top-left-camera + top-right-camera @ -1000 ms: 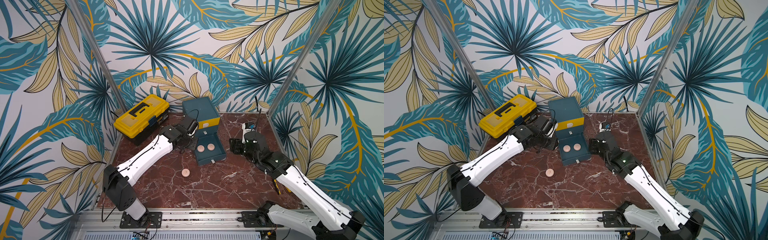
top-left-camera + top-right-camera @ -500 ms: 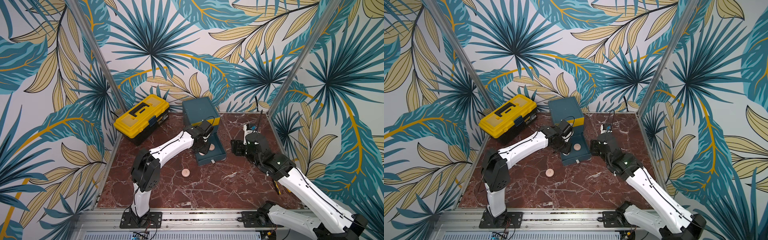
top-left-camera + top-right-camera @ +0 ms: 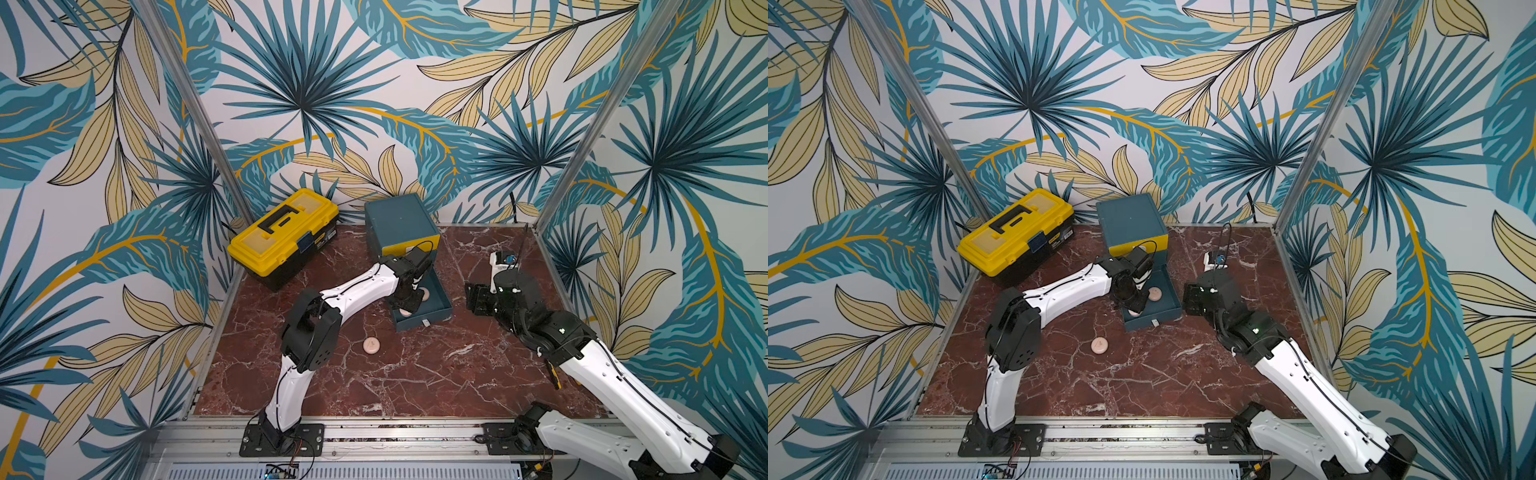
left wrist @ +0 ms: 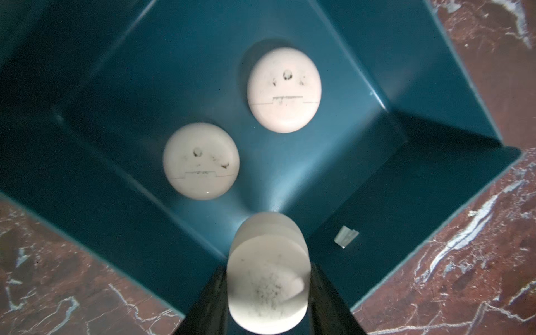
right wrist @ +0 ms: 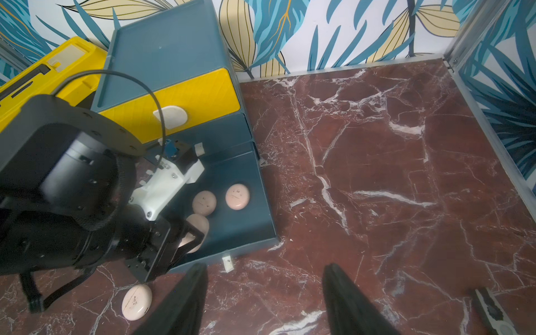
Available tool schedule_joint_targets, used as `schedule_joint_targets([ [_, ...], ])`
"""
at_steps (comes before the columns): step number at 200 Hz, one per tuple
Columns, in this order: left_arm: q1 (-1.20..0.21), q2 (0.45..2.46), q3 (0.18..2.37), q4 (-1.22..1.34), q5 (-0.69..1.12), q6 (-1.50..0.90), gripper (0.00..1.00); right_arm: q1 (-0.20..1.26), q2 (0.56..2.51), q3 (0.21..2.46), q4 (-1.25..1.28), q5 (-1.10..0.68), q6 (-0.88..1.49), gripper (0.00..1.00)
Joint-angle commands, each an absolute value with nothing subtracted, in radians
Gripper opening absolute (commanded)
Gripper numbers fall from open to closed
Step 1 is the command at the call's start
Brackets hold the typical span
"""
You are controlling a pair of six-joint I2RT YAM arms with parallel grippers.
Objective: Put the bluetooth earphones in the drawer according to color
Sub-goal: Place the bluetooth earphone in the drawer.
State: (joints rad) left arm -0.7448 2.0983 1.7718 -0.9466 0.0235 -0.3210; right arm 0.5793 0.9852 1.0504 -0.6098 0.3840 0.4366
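Note:
The teal chest (image 3: 401, 224) has a yellow top drawer, and its bottom drawer (image 3: 440, 305) is pulled open. My left gripper (image 4: 268, 269) is shut on a pale pink earphone case (image 4: 268, 278) and hangs over the open drawer's near left corner. Two more pink cases (image 4: 201, 161) (image 4: 284, 90) lie flat on the drawer floor. Another pink case (image 3: 371, 345) lies on the marble in front of the drawer. My right gripper (image 5: 264, 295) is open and empty, high over the table just right of the drawer.
A yellow toolbox (image 3: 286, 232) sits at the back left beside the chest. A hand tool (image 5: 493, 313) lies on the marble by the right wall. Patterned walls close three sides.
My left arm has swung from beside the chest to over the open drawer, carrying the pink case. The right arm has barely moved.

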Motion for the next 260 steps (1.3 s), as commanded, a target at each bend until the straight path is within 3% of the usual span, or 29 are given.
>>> schedule_joint_targets([
  [1,-0.748,2.104,1.799,-0.928,0.023,-0.306,0.28,0.581,0.982,1.034,-0.627,0.402,0.425,0.68],
  [41,-0.748,2.141,1.804,-0.937,0.02,-0.296,0.3,0.581,0.991,1.035,-0.627,0.4,0.428,0.68],
  [89,-0.748,2.154,1.793,-0.936,0.025,-0.296,0.41,0.581,0.989,1.035,-0.627,0.399,0.427,0.68],
  [135,-0.748,2.17,1.802,-0.945,0.028,-0.293,0.42,0.58,0.986,1.035,-0.629,0.394,0.43,0.68],
  [156,-0.746,2.179,1.808,-0.951,0.026,-0.292,0.49,0.581,0.983,1.035,-0.631,0.394,0.429,0.68],
  [176,-0.743,2.17,1.806,-0.95,0.013,-0.294,0.62,0.581,0.98,1.037,-0.634,0.393,0.429,0.68],
  [221,-0.745,1.981,1.727,-0.83,-0.035,-0.263,0.72,0.58,0.969,1.043,-0.641,0.388,0.422,0.68],
  [260,-0.753,1.733,1.654,-0.704,-0.064,-0.221,0.74,0.58,0.987,1.044,-0.638,0.355,0.42,0.68],
])
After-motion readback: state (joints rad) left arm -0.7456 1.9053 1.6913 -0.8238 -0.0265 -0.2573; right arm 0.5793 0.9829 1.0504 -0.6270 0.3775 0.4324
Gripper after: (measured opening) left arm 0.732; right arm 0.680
